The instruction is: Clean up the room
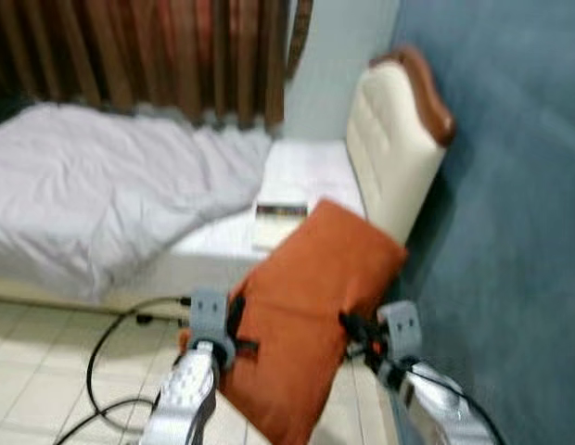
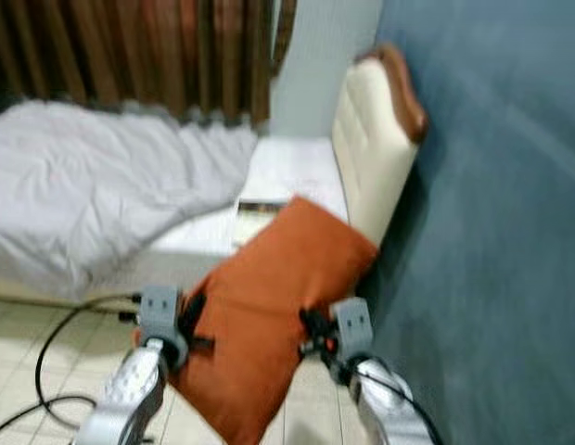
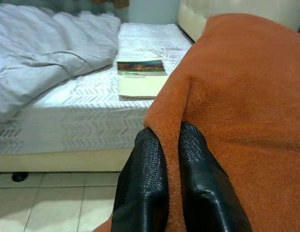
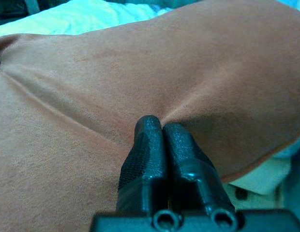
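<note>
An orange pillow (image 1: 311, 306) hangs in the air between my two arms, in front of the bed's near corner. My left gripper (image 3: 171, 137) is shut on a fold at the pillow's left edge (image 3: 237, 96). My right gripper (image 4: 157, 126) is shut on the pillow's fabric (image 4: 140, 72) at its right side, seen in the eye view as the right gripper (image 1: 357, 329). The left gripper (image 1: 236, 315) holds at about the same height.
A bed (image 1: 297, 167) with a crumpled white duvet (image 1: 93, 185) and a cream headboard (image 1: 389, 139) stands ahead. A book (image 3: 140, 77) lies on the mattress near the pillow. A blue wall (image 1: 510, 232) is close on the right. Black cables (image 1: 111, 352) hang from my left gripper above the tiled floor.
</note>
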### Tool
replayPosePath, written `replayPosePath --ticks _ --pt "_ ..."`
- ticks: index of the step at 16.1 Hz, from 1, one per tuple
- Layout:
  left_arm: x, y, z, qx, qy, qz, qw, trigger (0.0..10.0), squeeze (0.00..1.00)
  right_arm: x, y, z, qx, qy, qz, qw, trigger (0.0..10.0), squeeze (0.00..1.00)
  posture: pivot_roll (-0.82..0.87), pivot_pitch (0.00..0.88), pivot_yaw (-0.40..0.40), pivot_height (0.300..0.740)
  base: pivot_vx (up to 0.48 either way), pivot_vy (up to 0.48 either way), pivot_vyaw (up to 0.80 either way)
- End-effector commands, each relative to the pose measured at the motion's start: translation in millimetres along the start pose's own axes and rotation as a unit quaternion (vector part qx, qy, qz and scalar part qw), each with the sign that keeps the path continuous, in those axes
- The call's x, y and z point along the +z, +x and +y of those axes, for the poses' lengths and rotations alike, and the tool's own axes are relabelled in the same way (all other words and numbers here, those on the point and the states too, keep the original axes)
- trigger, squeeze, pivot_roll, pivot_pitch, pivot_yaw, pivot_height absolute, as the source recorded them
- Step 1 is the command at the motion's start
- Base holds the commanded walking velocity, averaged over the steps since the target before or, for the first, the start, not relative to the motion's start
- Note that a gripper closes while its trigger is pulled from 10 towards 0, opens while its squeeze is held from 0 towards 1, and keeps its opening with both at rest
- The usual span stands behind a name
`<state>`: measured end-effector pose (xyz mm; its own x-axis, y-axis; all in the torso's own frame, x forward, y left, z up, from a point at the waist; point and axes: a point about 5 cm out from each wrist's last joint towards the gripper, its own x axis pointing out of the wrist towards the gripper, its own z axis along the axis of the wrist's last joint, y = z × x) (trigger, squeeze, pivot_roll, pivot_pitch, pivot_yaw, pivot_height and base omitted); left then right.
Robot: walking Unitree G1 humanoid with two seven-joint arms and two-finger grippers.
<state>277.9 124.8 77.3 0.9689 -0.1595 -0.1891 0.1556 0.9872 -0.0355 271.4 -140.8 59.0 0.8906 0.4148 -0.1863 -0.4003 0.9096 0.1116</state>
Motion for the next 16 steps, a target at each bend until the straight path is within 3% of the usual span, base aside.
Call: replayPosePath --ticks 1,12,16 --pt "17.2 -5.5 48.1 0.120 0.007 -0.042 0.992 10.0 0.00 3.7 -9.6 -23.6 -0.049 -0.010 -0.007 0.999 10.0 0.00 0.10 0.000 -0.119 0.740 0.480 0.000 0.00" --pt "24.8 2.4 55.5 0.127 0.020 -0.048 0.991 10.0 0.00 4.3 -4.1 -22.3 -0.048 -0.010 -0.009 0.999 10.0 0.00 0.10 0.000 -0.114 0.740 0.480 0.000 0.00" --pt "22.4 3.6 51.3 0.108 0.026 -0.042 0.993 10.0 0.00 3.4 -3.0 -21.1 -0.047 -0.006 -0.008 0.999 10.0 0.00 0.10 0.000 -0.114 0.740 0.480 0.000 0.00"
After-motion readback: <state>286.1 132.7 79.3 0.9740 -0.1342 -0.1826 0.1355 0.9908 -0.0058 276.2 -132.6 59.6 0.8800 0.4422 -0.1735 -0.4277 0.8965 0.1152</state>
